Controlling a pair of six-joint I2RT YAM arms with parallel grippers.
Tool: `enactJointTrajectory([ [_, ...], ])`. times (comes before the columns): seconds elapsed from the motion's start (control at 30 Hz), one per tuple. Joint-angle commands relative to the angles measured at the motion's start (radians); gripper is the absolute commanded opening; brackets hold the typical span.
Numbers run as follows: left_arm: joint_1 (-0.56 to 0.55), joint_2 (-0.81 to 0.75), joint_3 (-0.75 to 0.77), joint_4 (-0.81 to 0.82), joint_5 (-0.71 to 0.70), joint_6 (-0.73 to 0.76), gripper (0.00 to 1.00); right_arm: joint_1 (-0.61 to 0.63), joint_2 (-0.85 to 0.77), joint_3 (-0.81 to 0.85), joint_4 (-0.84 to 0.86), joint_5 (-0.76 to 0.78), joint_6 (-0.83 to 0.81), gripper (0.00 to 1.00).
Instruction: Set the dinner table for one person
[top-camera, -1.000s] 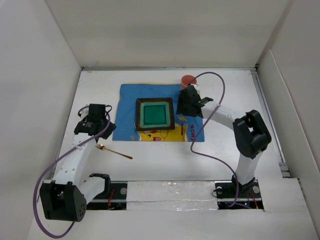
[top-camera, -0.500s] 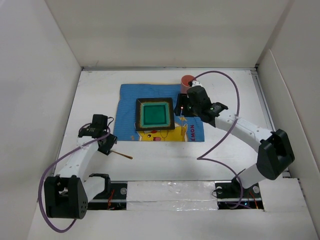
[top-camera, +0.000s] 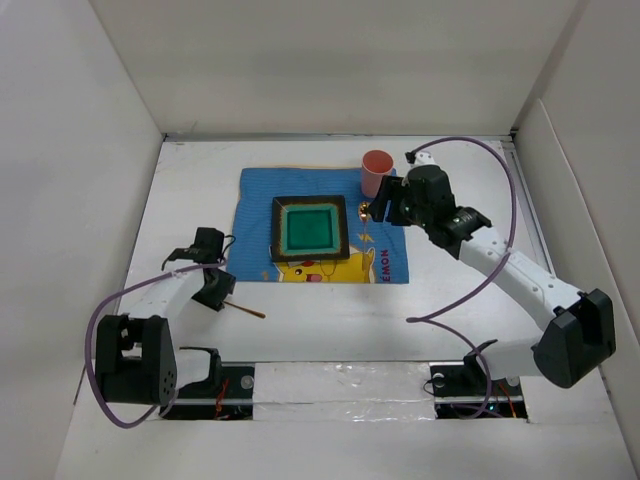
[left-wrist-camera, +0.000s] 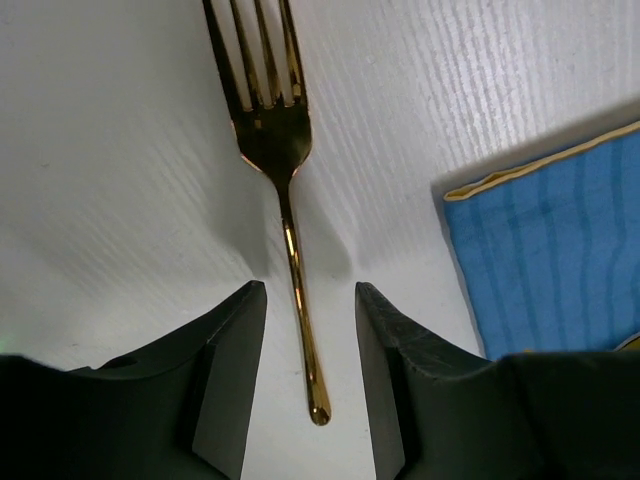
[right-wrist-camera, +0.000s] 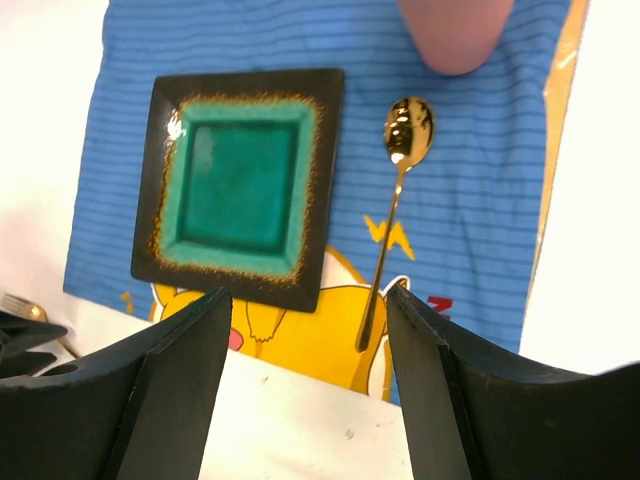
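The dinner table (top-camera: 340, 325) is the wide white surface closed in by white walls, and a blue cartoon-printed mat (top-camera: 258, 200) lies on its far middle part. A square plate (top-camera: 311, 228) with a dark rim and a teal centre sits flat on the mat. A pink cup (top-camera: 376, 170) stands upright at the mat's far right corner. A gold spoon (right-wrist-camera: 392, 225) lies on the mat just to the right of the plate, its bowl pointing toward the cup and its handle toward the near edge, apart from both. A gold fork (top-camera: 245, 309) lies on the bare table just off the mat's near left corner. The left gripper (top-camera: 212, 285) is low over the fork: in the left wrist view the fork's handle runs between the two dark fingers (left-wrist-camera: 230, 380), which stand moderately apart with a gap of table on each side, so the claw grips nothing. The tines point away from the wrist, and a corner of the mat shows at the right. The right gripper (top-camera: 385, 205) hangs above the right part of the mat near the spoon, its fingers (right-wrist-camera: 175, 390) spread wide and holding nothing
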Motion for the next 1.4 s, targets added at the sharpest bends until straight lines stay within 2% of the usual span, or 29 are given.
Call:
enactJointTrajectory([
  [0.0,-0.013,0.028,-0.025,0.050,-0.054,-0.045,0.37,-0.015,-0.023,-0.002,0.019,-0.040,-0.013,0.68],
  [0.03,-0.013,0.037,-0.033,0.061,-0.054,-0.048,0.35,-0.026,-0.025,0.001,0.016,-0.042,-0.013,0.68],
  [0.07,-0.013,0.052,-0.044,0.081,-0.053,-0.053,0.25,-0.026,-0.025,0.007,0.007,-0.042,-0.013,0.68],
  [0.13,-0.022,0.063,-0.045,0.084,-0.053,-0.053,0.12,-0.035,-0.025,0.012,0.000,-0.042,-0.010,0.68],
  [0.17,-0.022,0.065,-0.044,0.086,-0.047,-0.047,0.01,-0.035,-0.026,0.015,0.000,-0.042,-0.010,0.68],
  [0.4,-0.022,-0.047,-0.047,0.045,-0.018,-0.029,0.00,-0.110,-0.007,0.019,0.005,-0.056,-0.003,0.68],
  [0.53,-0.022,-0.103,0.019,-0.040,-0.047,-0.009,0.00,-0.122,0.007,0.029,0.008,-0.070,0.000,0.68],
  [0.67,-0.022,-0.138,0.213,-0.121,-0.117,0.140,0.00,-0.122,0.015,0.021,0.008,-0.108,0.003,0.67],
  [0.73,-0.022,-0.136,0.272,-0.084,-0.113,0.278,0.00,-0.122,0.020,0.018,0.008,-0.109,0.003,0.67],
  [0.87,-0.022,-0.019,0.456,-0.003,-0.079,0.474,0.00,-0.122,0.018,0.009,0.008,-0.131,0.009,0.64],
  [0.9,-0.022,0.044,0.482,0.032,-0.070,0.519,0.00,-0.122,0.017,0.009,0.004,-0.137,0.006,0.58],
  [0.93,-0.022,0.070,0.508,0.052,-0.061,0.616,0.00,-0.122,0.012,0.015,-0.004,-0.143,0.004,0.42],
  [0.97,-0.022,0.107,0.575,0.054,-0.088,0.648,0.00,-0.122,0.007,0.018,-0.010,-0.149,0.004,0.29],
  [1.0,-0.022,0.159,0.597,0.077,-0.099,0.681,0.00,-0.122,-0.006,0.021,-0.019,-0.152,0.001,0.12],
  [1.03,-0.022,0.181,0.617,0.101,-0.088,0.762,0.00,-0.113,-0.014,0.026,-0.027,-0.152,0.000,0.00],
  [1.1,-0.035,0.239,0.665,0.162,-0.053,0.838,0.00,-0.113,-0.040,0.030,-0.047,-0.152,-0.002,0.00],
  [1.2,-0.135,0.329,0.714,0.209,-0.076,1.008,0.00,-0.113,-0.075,0.024,-0.056,-0.133,0.007,0.00],
  [1.27,-0.221,0.382,0.742,0.210,-0.140,1.077,0.00,-0.113,-0.100,0.016,-0.062,-0.134,0.007,0.16],
  [1.3,-0.236,0.423,0.748,0.213,-0.139,1.084,0.00,-0.113,-0.103,0.018,-0.072,-0.134,0.007,0.23],
  [1.33,-0.236,0.436,0.752,0.216,-0.098,1.084,0.00,-0.122,-0.106,0.019,-0.082,-0.132,0.004,0.35],
  [1.37,-0.250,0.453,0.760,0.229,-0.090,1.081,0.00,-0.122,-0.105,0.024,-0.102,-0.126,0.004,0.40],
])
